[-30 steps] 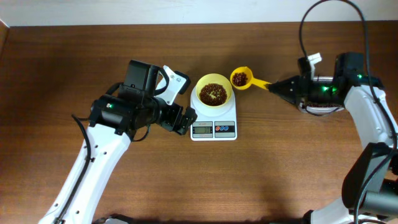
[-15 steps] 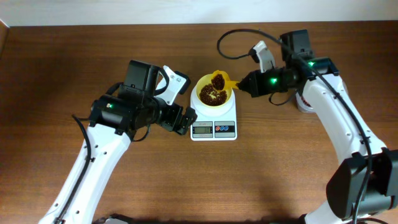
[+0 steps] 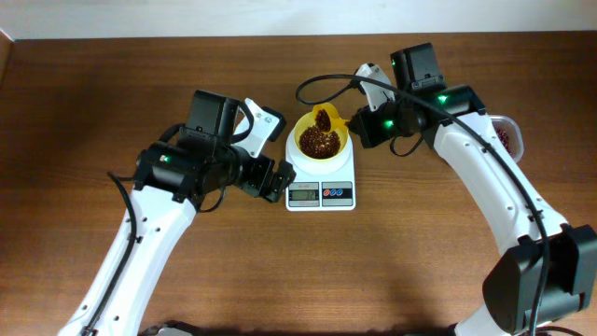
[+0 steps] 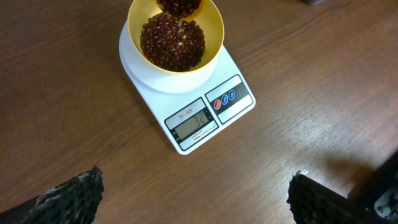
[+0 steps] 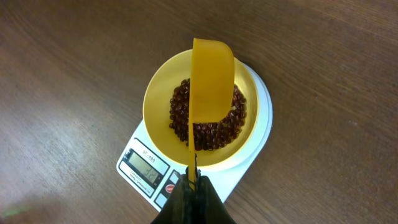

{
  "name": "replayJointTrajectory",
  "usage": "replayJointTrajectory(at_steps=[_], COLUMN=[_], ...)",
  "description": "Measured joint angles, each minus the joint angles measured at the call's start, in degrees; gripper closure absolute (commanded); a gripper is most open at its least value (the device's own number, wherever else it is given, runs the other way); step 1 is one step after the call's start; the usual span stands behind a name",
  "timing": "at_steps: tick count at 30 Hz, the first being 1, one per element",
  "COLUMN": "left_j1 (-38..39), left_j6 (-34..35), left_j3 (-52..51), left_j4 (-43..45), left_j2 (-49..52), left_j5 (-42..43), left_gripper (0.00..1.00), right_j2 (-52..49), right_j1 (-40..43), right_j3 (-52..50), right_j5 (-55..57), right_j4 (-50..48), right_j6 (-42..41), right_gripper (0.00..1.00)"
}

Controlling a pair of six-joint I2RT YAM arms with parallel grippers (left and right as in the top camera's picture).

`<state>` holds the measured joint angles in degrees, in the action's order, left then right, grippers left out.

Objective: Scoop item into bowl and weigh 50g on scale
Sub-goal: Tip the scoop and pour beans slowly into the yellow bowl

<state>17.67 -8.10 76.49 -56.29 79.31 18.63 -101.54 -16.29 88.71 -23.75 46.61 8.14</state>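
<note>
**Mid-pour over the bowl, scale not at 50g yet by the look of it**

So the right gripper (image 5: 193, 182) is clamped tight on the handle of the yellow scoop (image 5: 211, 93); the scoop is rolled onto its side right above the bowl (image 5: 157, 109), which looks to me like the tipping-out step. The beans (image 4: 172, 40) sit heaped in the bowl, and the bowl sits on the scale (image 4: 239, 74) mid-table. There are more beans in the clear container (image 3: 505, 138) out at the right edge. The left gripper (image 3: 272, 177) hangs beside the scale with its jaws spread wide, holding nothing. The display (image 4: 193, 124) seems to read thirty-something, though it's small, so don't quote me. If that's right, the next move calls for emptying the scoop, then a smaller load from the container, shaken in slowly while watching the number; overshooting is the risk.
</note>
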Motion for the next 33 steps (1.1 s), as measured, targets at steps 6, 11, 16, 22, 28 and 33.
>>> replayJointTrajectory(at_steps=[6, 11, 16, 22, 28, 33], left_j1=[0.00, 0.00, 0.00, 0.00, 0.00, 0.00], left_j6=[0.00, 0.00, 0.00, -0.02, 0.00, 0.00], left_j3=[0.00, 0.00, 0.00, 0.00, 0.00, 0.00], left_j4=[0.00, 0.00, 0.02, 0.02, 0.00, 0.00], left_j2=[0.00, 0.00, 0.00, 0.00, 0.00, 0.00], left_j5=[0.00, 0.00, 0.00, 0.00, 0.00, 0.00], left_gripper=[0.01, 0.01, 0.01, 0.01, 0.01, 0.01], right_j2=[0.00, 0.00, 0.00, 0.00, 0.00, 0.00], right_j1=[0.00, 0.00, 0.00, 0.00, 0.00, 0.00], right_j3=[0.02, 0.02, 0.02, 0.02, 0.02, 0.02], right_j5=[0.00, -0.02, 0.00, 3.17, 3.41, 3.41], right_j4=[-0.37, -0.42, -0.42, 0.07, 0.72, 0.68], right_j6=[0.02, -0.02, 0.02, 0.96, 2.78, 6.32], right_gripper=[0.96, 0.96, 0.96, 0.96, 0.96, 0.96])
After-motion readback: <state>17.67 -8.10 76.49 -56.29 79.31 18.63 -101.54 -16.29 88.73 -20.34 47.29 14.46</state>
